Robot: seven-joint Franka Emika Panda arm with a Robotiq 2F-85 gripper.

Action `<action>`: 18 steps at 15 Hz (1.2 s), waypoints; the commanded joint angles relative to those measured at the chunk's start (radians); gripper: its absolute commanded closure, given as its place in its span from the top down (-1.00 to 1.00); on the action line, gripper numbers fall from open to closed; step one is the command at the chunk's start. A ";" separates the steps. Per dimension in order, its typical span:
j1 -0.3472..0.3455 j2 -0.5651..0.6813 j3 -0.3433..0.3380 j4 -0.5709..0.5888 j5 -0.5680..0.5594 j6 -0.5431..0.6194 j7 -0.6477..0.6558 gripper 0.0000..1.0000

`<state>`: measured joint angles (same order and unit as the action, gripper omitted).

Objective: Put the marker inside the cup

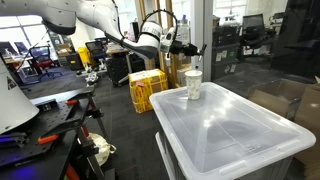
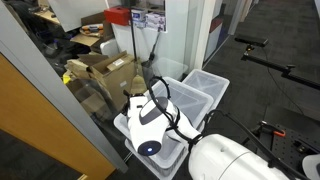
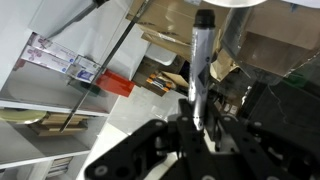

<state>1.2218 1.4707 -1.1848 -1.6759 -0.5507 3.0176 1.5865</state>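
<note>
Low and close beside the bin, an exterior view faces across its lid; an exterior view looks steeply down over the arm onto that bin — wrist view hugs the gripper.

Your hand: black, glossy. Marker: silver-grey barrel, black end. Cup: whitish, opaque, faint markings on side. Bin lid: clear, milky sheen. Arm: white shells, black joints. Crate: yellow. Boxes: cardboard brown. Floor: dark grey.
</note>
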 commanded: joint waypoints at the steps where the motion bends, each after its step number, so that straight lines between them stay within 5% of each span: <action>1: 0.038 0.000 -0.019 -0.039 -0.054 -0.024 0.084 -0.91; 18: 0.053 0.000 -0.012 -0.056 -0.220 -0.034 0.345 -0.91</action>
<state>1.2458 1.4707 -1.1853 -1.7070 -0.7280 3.0121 1.8666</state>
